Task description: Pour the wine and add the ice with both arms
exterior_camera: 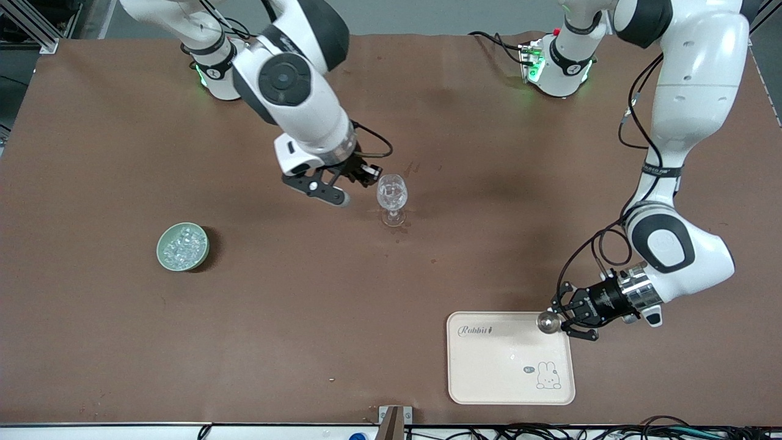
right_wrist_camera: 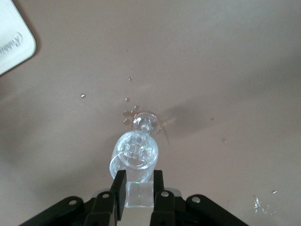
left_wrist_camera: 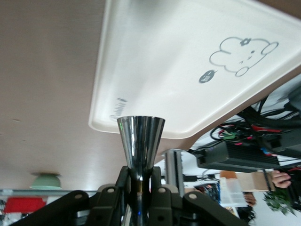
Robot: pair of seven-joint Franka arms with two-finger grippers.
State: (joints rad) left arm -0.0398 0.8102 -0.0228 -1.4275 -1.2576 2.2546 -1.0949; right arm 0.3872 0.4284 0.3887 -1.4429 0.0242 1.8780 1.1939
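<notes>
front view: ice [exterior_camera: 391,193] already in glass [exterior_camera: 391,199] mid-table, more in bowl [exterior_camera: 182,246]. right gripper [right_wrist_camera: 136,186] over glass, pinching ice cube. left gripper [exterior_camera: 565,316] clamps steel cup [exterior_camera: 548,322] over tray [exterior_camera: 482,379]. wine not visibly poured.

surface [exterior_camera: 427,275]: brown mat lying flat, lightly stained | cables [exterior_camera: 580,432]: trailing along near edge | aluminium frame [exterior_camera: 30,27]: standing at corner

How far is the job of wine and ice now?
Ice already lies in the wine glass; no wine shows in it. The right gripper holds one more piece over the glass. The left gripper holds a steel cup at the tray. More ice waits in the green bowl.
</notes>
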